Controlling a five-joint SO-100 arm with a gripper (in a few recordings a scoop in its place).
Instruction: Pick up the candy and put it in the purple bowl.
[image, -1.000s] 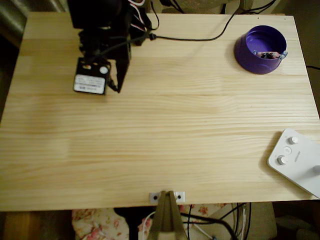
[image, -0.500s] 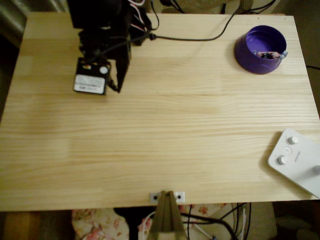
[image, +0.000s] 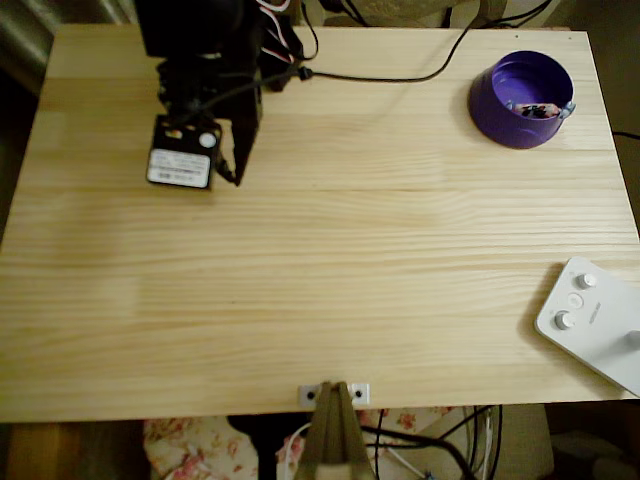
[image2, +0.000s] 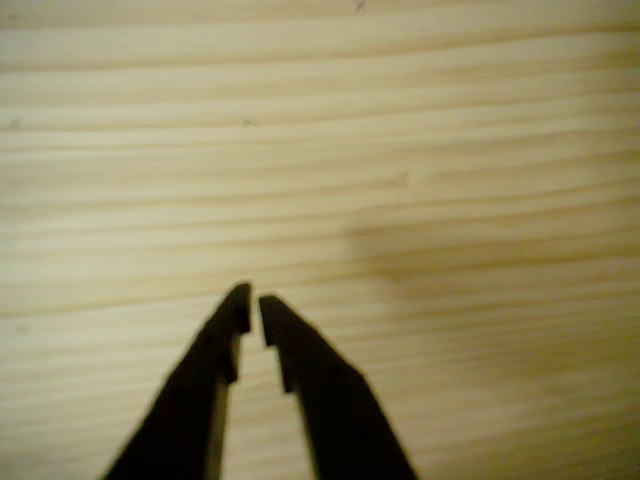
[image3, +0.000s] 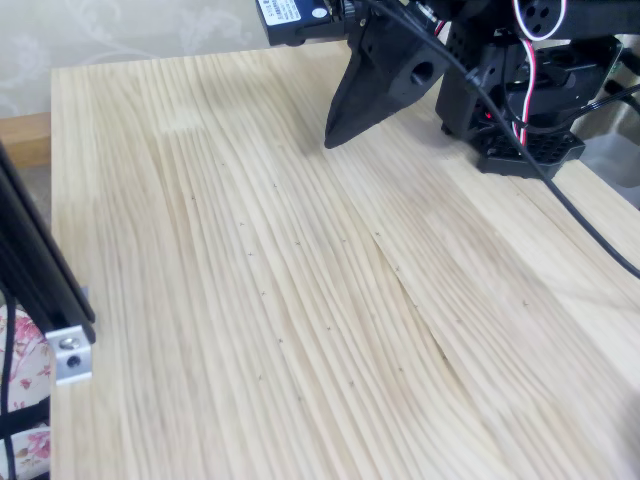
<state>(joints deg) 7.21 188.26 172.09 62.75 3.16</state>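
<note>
Nothing is registering as moved across the last second: arm, bowl and candy are all sitting where they were in the overhead view. Item, candy (image: 540, 110): lying inside the purple bowl (image: 500, 115) against its near-right inner wall, the bowl standing at the far right corner of the pine table (image: 350, 260). Item, gripper (image: 235, 172): hanging over the far left part of the table, well apart from the bowl, fingers pointing down and slightly forward toward bare wood; in the wrist view (image2: 250, 305) the two dark tips are sitting almost together with only a thin slit between them, gripping nothing. Item, arm: folding back compactly over its black base (image3: 520, 130), the tapered jaw in the fixed view (image3: 335, 135) hovering just above the boards, cable trailing off to the right. Item, white device with round knobs (image: 590, 320): resting at the near right edge, uninvolved. Step in hand, by judgement: delivery appears complete and the arm is parking at rest. Next move, by judgement: none is being called for beyond holding this retracted pose; any further reach toward the bowl would risk knocking it.
</note>
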